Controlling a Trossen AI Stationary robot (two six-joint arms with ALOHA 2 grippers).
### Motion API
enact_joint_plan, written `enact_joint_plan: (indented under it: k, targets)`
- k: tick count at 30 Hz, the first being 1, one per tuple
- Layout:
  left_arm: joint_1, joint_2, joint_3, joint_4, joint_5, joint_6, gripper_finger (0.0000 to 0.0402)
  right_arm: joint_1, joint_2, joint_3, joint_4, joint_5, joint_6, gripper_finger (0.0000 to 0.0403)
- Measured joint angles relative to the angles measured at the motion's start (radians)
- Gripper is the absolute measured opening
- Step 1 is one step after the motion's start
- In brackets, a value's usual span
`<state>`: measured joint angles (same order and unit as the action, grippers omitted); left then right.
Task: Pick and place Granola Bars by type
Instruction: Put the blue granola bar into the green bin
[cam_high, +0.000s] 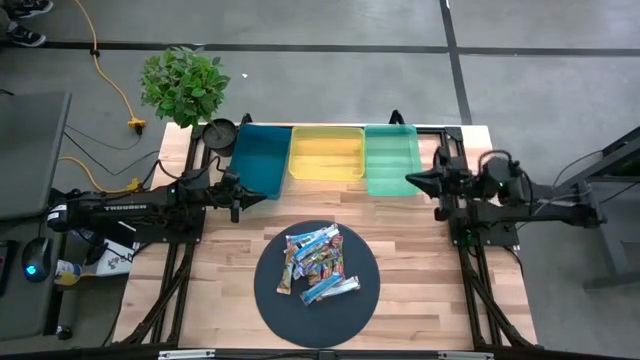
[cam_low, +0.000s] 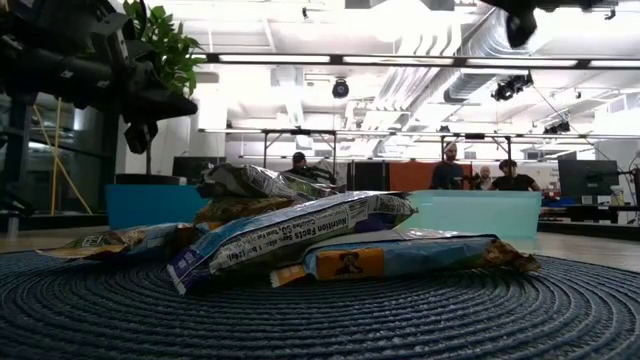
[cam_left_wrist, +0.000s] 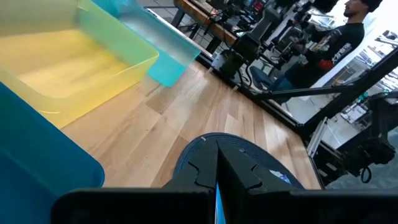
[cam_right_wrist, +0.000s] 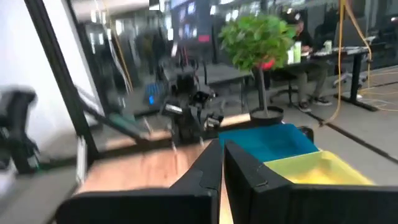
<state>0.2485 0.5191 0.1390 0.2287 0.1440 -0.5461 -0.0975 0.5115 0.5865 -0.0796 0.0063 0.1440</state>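
Note:
Several granola bars (cam_high: 318, 265) in blue, silver-white and multicolour wrappers lie heaped on a dark round mat (cam_high: 290, 300) at the table's near middle; the low view shows the granola bars (cam_low: 300, 235) stacked across one another. My left gripper (cam_high: 240, 192) hangs shut above the table beside the blue bin's near right corner, left of and beyond the pile. My right gripper (cam_high: 412, 181) is shut too, raised over the green bin's near edge. Neither touches a bar. The left wrist view shows its shut fingers (cam_left_wrist: 217, 177) over the mat's edge (cam_left_wrist: 264, 163).
Three bins stand in a row along the far edge: blue (cam_high: 258, 158), yellow (cam_high: 326, 153), green (cam_high: 392, 158). A potted plant (cam_high: 183, 85) stands at the far left corner. Bare wood lies between bins and mat. People sit in the room beyond (cam_low: 450, 172).

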Motion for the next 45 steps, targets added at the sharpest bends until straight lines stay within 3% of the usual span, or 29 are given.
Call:
enact_joint_plan:
  k: [7, 12, 21, 31, 38, 45]
  targets:
    - [0.000, 0.000, 0.000, -0.034, -0.016, 0.001, 0.0000, 0.011, 0.437, 0.377, -0.357, -0.136, -0.100, 0.0001]
    - [0.000, 0.000, 0.000, -0.082, -0.016, 0.002, 0.0000, 0.077, 0.704, 0.567, -0.524, -0.226, -0.171, 0.0001]
    - [0.000, 0.000, 0.000, -0.081, -0.030, 0.026, 0.0000, 0.223, 1.042, 0.870, -0.723, -0.225, -0.337, 0.0001]
    - [0.000, 0.000, 0.000, -0.065, -0.030, 0.025, 0.0000, 0.337, 1.300, 1.204, -0.948, 0.004, -0.375, 0.0001]
    - [0.000, 0.000, 0.000, -0.066, -0.030, 0.025, 0.0000, 0.388, 1.415, 1.328, -0.948, 0.006, -0.284, 0.0001]
    - [0.000, 0.000, 0.000, -0.067, -0.031, 0.024, 0.0000, 0.448, 1.452, 1.329, -0.948, -0.039, -0.256, 0.0001]
